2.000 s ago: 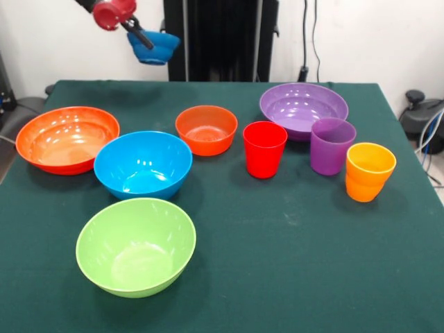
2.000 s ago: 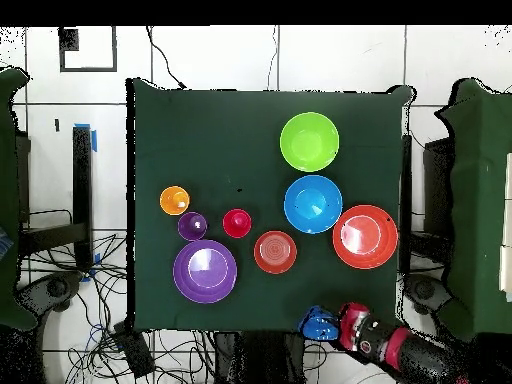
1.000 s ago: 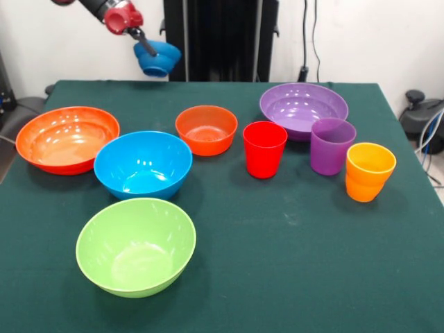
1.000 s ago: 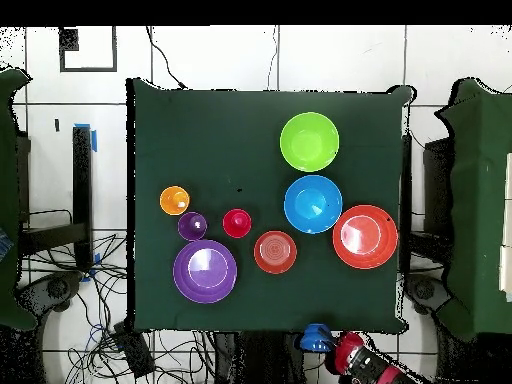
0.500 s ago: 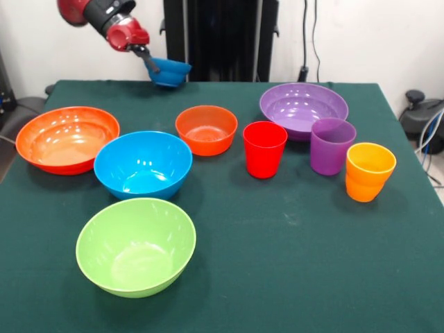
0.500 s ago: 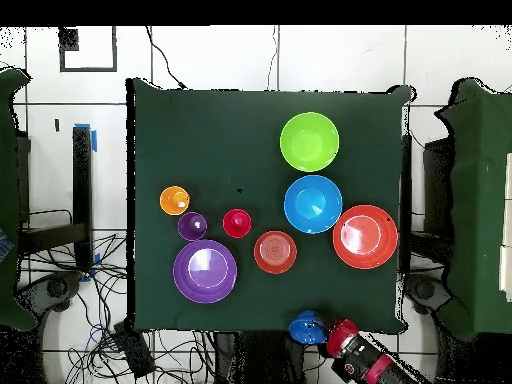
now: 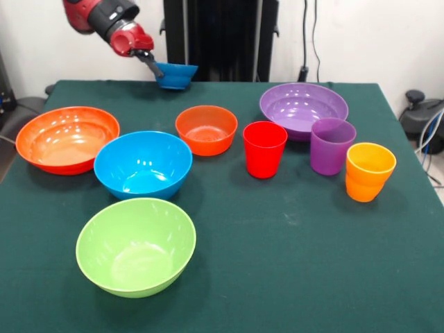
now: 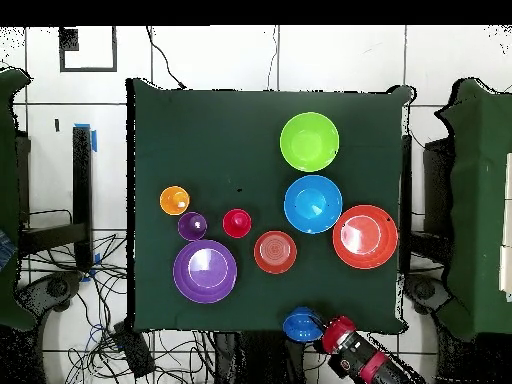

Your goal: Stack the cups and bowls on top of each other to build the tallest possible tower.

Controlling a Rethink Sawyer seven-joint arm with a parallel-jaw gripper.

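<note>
The gripper (image 7: pixel 154 64) is pinching the small dark blue bowl (image 7: pixel 175 75) by its rim, carrying it upright above the table's (image 7: pixel 277 263) far edge, probably to seat it flat inside another bowl. Nothing is stacked yet (all pieces are standing apart): the small orange bowl (image 7: pixel 206 129) is sitting nearest, the light blue bowl (image 7: pixel 143 164) and lime green bowl (image 7: pixel 136 246) farther on, three cups (image 7: pixel 318 155) off to the side.

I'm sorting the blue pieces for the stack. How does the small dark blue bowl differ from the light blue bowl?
The small dark blue bowl is held up at the table's edge by the gripper; the light blue bowl rests on the cloth among the other bowls. The dark one is narrower and darker. Both are upright and look empty.
</note>
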